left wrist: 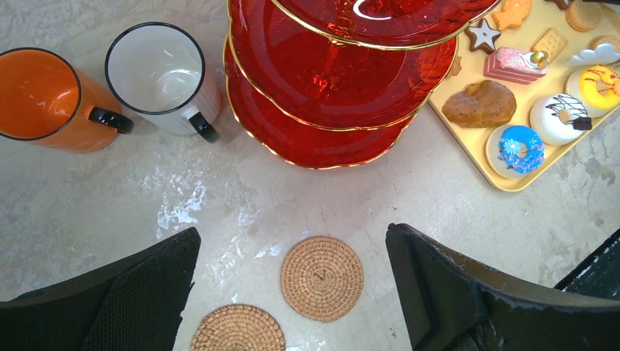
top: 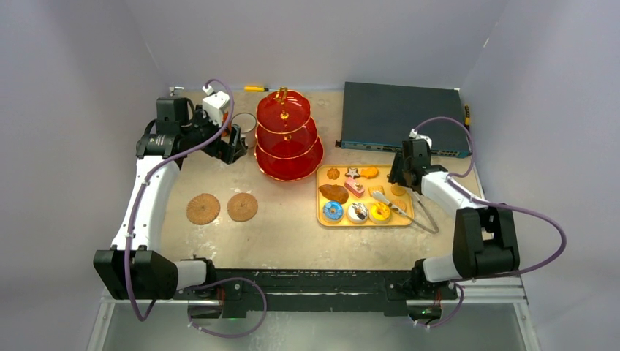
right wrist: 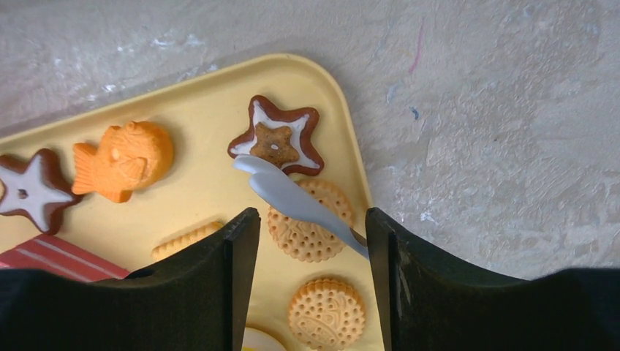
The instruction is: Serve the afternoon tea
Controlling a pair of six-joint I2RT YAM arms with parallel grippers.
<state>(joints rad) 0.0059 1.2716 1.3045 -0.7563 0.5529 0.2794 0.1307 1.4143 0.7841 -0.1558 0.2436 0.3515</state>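
A robotics lab test cell, not a home or café. Plain grey panels [top: 80, 66] wall in a mottled beige table [top: 285, 234] on three sides. A left arm [top: 146, 197] and a right arm [top: 446, 191] — white and black, trailing purple cables [top: 547, 241] — are bolted to a black rail [top: 314, 281] at the near edge. A dark electronics box [top: 398, 113] with a row of ports lies at the back, near staged props: a red three-tier stand [top: 287, 139] and a yellow tray [top: 365, 224] of small pastries [top: 333, 210].

The table [top: 285, 238] is topped by a mottled beige surface, scuffed with pale patches. It is enclosed on three sides by plain grey-lilac walls [top: 329, 36], evenly lit.
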